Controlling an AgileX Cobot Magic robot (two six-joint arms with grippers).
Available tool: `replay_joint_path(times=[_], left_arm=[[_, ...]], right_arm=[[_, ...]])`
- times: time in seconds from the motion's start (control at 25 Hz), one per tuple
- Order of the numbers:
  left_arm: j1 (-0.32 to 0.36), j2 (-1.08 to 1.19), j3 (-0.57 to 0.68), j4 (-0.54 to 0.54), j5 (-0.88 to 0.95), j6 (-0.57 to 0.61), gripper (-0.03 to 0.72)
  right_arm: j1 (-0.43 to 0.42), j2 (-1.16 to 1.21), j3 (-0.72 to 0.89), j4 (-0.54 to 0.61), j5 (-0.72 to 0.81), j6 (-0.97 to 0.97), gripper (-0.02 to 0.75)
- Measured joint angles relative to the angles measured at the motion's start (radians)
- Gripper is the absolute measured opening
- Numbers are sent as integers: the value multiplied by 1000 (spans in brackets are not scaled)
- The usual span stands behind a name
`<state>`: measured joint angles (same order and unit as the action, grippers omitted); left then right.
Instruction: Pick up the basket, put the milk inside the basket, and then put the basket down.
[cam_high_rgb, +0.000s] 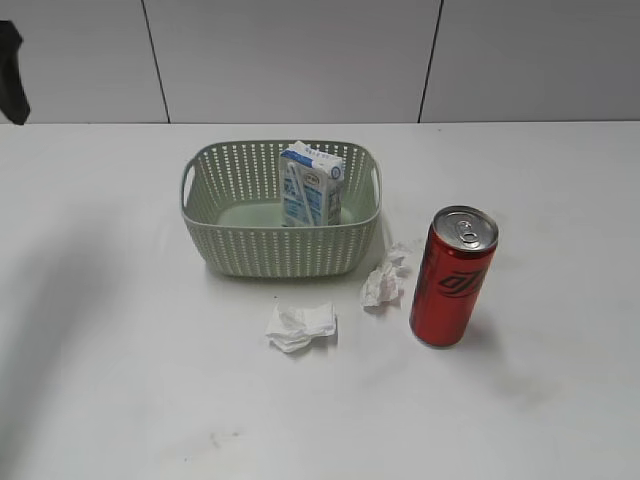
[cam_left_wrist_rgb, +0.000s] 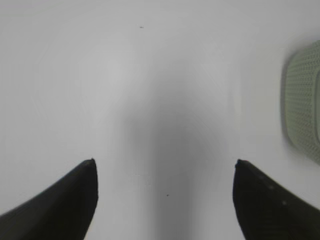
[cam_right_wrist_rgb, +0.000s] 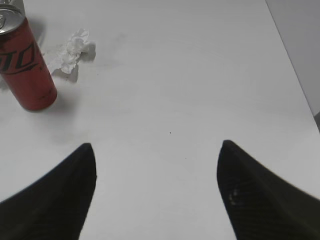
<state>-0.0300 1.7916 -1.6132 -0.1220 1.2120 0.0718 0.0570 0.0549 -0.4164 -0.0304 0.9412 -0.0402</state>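
The pale sage-green basket (cam_high_rgb: 280, 240) stands on the white table in the exterior view. The white-and-blue milk carton (cam_high_rgb: 312, 186) stands upright inside it, near the back wall. The basket's blurred edge also shows at the right of the left wrist view (cam_left_wrist_rgb: 304, 100). My left gripper (cam_left_wrist_rgb: 165, 162) is open and empty above bare table, left of the basket. My right gripper (cam_right_wrist_rgb: 156, 144) is open and empty above bare table, right of the red can. Of my grippers, only a fingertip of the left one shows in the exterior view.
A tall red soda can (cam_high_rgb: 452, 276) stands right of the basket; it also shows in the right wrist view (cam_right_wrist_rgb: 25, 65). Two crumpled tissues lie in front of the basket (cam_high_rgb: 300, 326) and beside it (cam_high_rgb: 385, 280). A dark arm part (cam_high_rgb: 10, 70) sits at the far left edge.
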Motion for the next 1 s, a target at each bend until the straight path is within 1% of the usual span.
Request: replay_joint_path(times=[0.08,0.2,0.32,0.6,0.8,1.0], left_arm=[[11,-43,48,12,1,2,624],[16,-124,163,24,0,5,613],[17,-234,323,24,-5,7,605],[17,-516,673,33,-103,7,596],[17,-704,858,32,-163,7,594],[17,-859,1011,29,-174,7,590]], right_arm=[[0,0,0,0,0,1,589],[0,0,0,0,0,1,589],[0,0,0,0,0,0,589],[0,0,0,0,0,1,589],[0,0,0,0,-1,2,589],[0,0,0,0,-1,2,589]])
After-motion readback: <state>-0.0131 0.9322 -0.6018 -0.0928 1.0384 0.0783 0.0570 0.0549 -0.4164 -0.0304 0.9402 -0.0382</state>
